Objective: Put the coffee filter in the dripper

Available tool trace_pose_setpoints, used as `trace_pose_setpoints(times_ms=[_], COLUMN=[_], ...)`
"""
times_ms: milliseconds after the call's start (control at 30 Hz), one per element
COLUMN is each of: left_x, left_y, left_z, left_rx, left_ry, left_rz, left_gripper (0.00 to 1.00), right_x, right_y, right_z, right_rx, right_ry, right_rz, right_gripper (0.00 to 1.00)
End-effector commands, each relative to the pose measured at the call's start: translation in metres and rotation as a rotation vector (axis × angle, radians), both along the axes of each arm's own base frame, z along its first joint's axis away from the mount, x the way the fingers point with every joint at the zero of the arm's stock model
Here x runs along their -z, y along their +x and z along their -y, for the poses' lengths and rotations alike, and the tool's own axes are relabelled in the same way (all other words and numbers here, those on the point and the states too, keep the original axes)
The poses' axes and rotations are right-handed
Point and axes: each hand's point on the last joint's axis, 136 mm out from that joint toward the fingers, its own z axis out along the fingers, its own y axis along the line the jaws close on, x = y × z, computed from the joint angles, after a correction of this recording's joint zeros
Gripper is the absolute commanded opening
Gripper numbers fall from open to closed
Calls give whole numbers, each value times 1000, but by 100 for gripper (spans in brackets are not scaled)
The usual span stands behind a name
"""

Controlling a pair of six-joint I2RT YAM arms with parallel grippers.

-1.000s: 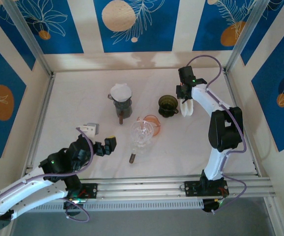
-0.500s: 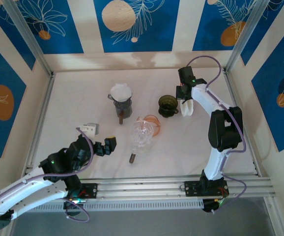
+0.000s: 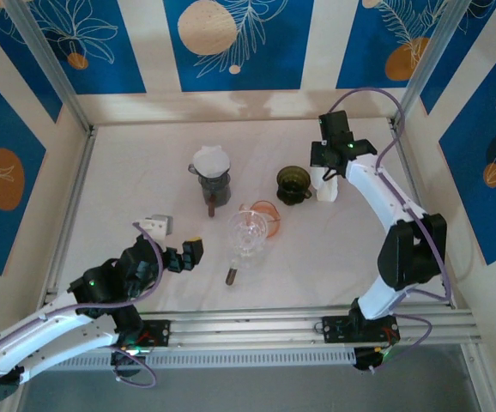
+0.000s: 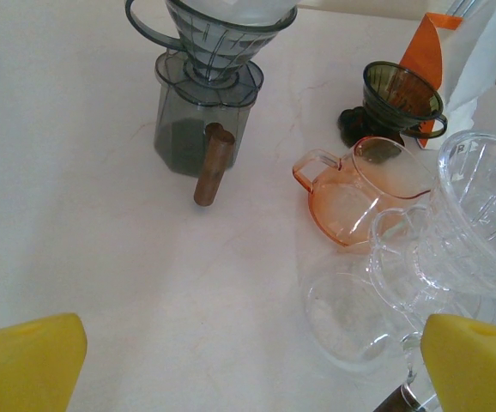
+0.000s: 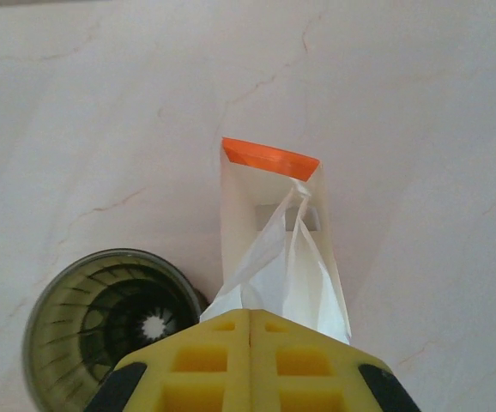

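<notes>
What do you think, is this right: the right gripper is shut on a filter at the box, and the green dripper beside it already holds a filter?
No. The green dripper is empty; the right wrist view shows its bare ribs. The rest holds: the right gripper is shut on a filter at the box, the dripper beside it.

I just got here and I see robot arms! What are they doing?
The right gripper is pinching a white paper coffee filter that sticks out of its box. The green dripper sits empty right beside the box. The left gripper hangs open at the near left, holding nothing.
</notes>
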Motion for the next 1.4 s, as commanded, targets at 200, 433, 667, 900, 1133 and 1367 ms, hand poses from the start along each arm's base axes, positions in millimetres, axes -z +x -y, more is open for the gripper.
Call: trace_pose_setpoints(times_ms=[200,433,667,900,1133,1367], left_x=[-12,-21,-31,-34,-38,-40], left_y=[0,-1,0,0,-2,-6], left_z=[1,0,-3,-5,-4,1], left_rx=[9,15,12,11,29,62], left_ry=[-19,-23,-9,-14,-22,-42], left_rz=[31,43,70,83,90,89], left_gripper=[100,100,100,100,100,100], right_x=[-70,-117,-135,-135,-115,-91], right_y=[-58,-142,-231,-272,-254,-222], right_z=[-34,-79,-126,-161,-187,-188], right_rx=[-107,-315,-572,-683,-656,-519], right_ry=[87,231,353,455,507,494], right_rz=[157,192,1,-250,-416,-489], right_gripper=[0,0,0,0,0,0])
